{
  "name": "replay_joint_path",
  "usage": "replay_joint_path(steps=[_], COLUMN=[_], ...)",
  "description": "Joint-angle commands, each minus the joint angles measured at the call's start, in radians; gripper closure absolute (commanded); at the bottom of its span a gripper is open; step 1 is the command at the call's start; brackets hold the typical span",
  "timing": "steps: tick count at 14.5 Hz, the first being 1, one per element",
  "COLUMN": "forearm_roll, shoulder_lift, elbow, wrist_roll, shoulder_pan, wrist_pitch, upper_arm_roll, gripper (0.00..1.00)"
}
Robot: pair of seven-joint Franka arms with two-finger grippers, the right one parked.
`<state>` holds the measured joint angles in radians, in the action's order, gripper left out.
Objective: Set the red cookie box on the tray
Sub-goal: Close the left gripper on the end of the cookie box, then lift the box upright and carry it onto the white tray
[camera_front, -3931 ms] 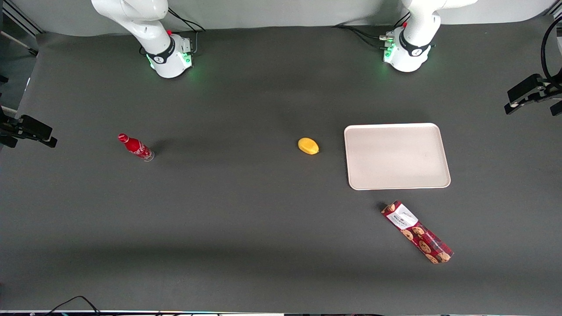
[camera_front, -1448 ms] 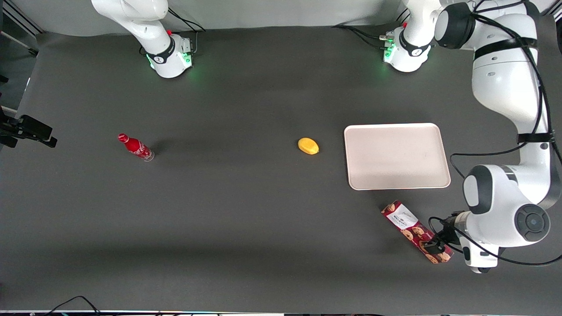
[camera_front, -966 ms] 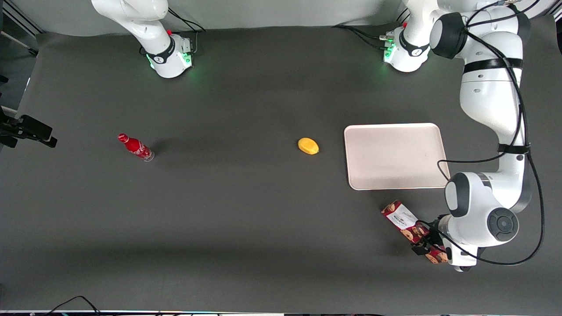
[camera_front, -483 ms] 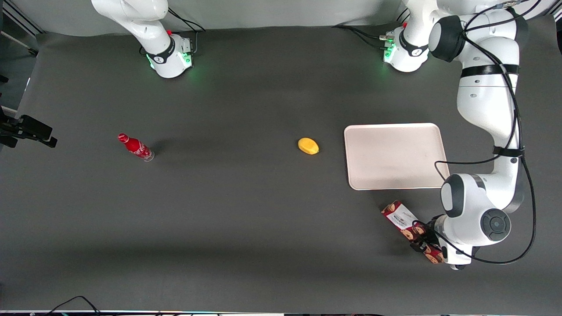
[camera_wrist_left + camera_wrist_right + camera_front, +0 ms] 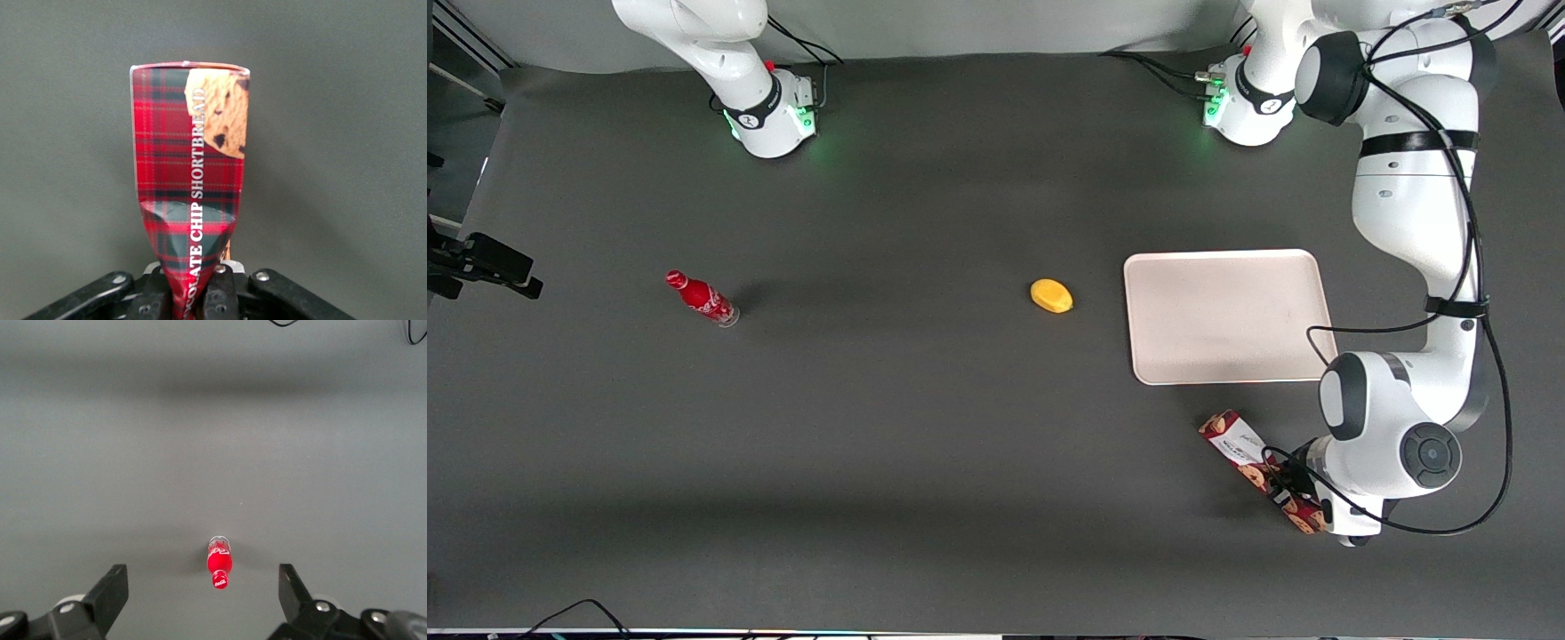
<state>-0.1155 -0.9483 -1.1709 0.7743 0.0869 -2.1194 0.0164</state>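
The gripper [image 5: 1282,487] is clamped on the red cookie box [image 5: 1238,449], jaws pinching its tartan carton [image 5: 190,193] so the sides crease; the box sits near the tray [image 5: 1227,316], closer to the front camera, off its rim.

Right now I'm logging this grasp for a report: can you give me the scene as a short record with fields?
target: long dark-red tartan cookie box, lying on the dark table, nearer the front camera than the tray
gripper: left gripper, shut on the box, sides pinched in
destination: flat pale cream-pink tray, nothing on it
others: yellow oval object beside the tray; small red bottle toward the parked arm's end
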Motion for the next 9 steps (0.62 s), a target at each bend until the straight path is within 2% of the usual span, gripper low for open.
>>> replay_joint_path(steps=[1, 9], forearm_roll=[-0.010, -0.010], shoulder_lift=[0.026, 0.268], elbow=[-0.003, 0.007], wrist_roll=[-0.074, -0.374], shoulder_pan=[0.013, -0.001], wrist_pitch=[0.007, 0.277], upper_arm_roll=[0.002, 0.003], gripper=[1.00, 1.00])
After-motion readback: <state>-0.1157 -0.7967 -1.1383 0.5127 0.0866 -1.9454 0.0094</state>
